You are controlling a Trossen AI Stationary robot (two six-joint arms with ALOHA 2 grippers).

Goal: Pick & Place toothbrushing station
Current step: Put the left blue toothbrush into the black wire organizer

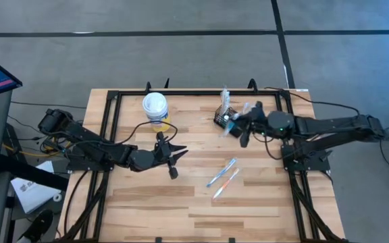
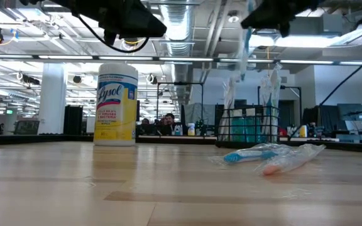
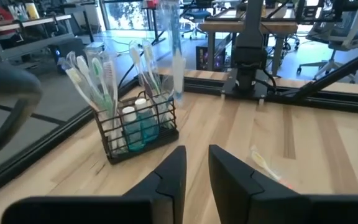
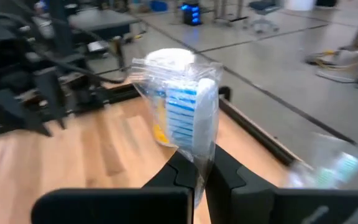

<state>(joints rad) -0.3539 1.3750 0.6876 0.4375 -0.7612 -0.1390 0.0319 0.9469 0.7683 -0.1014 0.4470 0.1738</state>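
The toothbrushing station (image 3: 138,127), a black wire caddy, stands on its base at the table's far right (image 1: 225,116). It holds several toothbrushes and small blue bottles. My right gripper (image 4: 199,171) is just to its right (image 1: 240,128), shut on a wrapped toothbrush (image 4: 188,106) with blue bristles. That brush shows upright over the caddy (image 3: 176,56). Two more wrapped toothbrushes (image 1: 221,172) (image 1: 226,182) lie flat on the table, nearer than the caddy. My left gripper (image 3: 197,165) hovers at mid-table (image 1: 175,158), open, nothing between its fingers. My right gripper pinches the wrapped toothbrush between its two fingers, on the clear wrapper just below the bristled head (image 4: 197,158). The fingers come roughly level from the table's right side. The brush stands about upright, clear of the table, and the head sticks out past the fingertips.
A yellow wipes canister with a white lid (image 1: 155,108) stands at the far left of the table, left of the caddy. A black frame (image 1: 113,101) runs along the table's far, left and right edges. Bare wood lies in the near half.
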